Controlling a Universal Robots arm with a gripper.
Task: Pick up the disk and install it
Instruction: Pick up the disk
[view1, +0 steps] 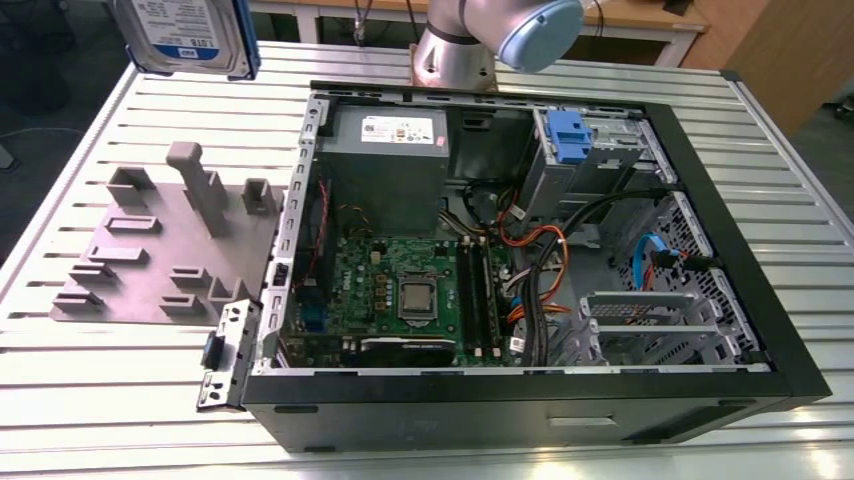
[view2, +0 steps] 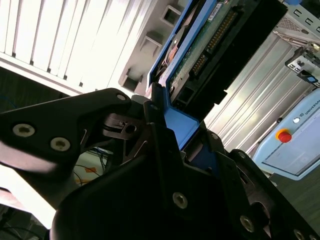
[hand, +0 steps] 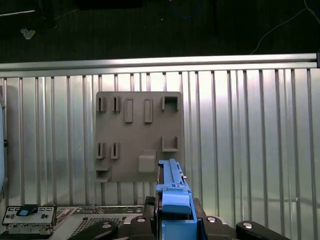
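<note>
The disk (view1: 187, 35), a silver drive with a white-and-blue label in a blue carrier frame, hangs in the air above the table's far corner at the exterior view's left, well above the grey slotted holder (view1: 160, 245). In the second wrist view my gripper (view2: 175, 134) is shut on the blue end handle of the disk (view2: 200, 45), whose circuit-board underside shows. The first wrist view looks down along the disk's blue edge (hand: 172, 192) between my gripper (hand: 172, 227) fingers, with the holder (hand: 137, 135) on the table far below.
An open computer case (view1: 747, 300) lies on the slatted metal table (view1: 94, 400), with the motherboard and cables exposed. Another blue-tabbed drive (view1: 567, 135) sits in its grey cage at the case's far side. The arm's base (view1: 461, 45) stands behind the case.
</note>
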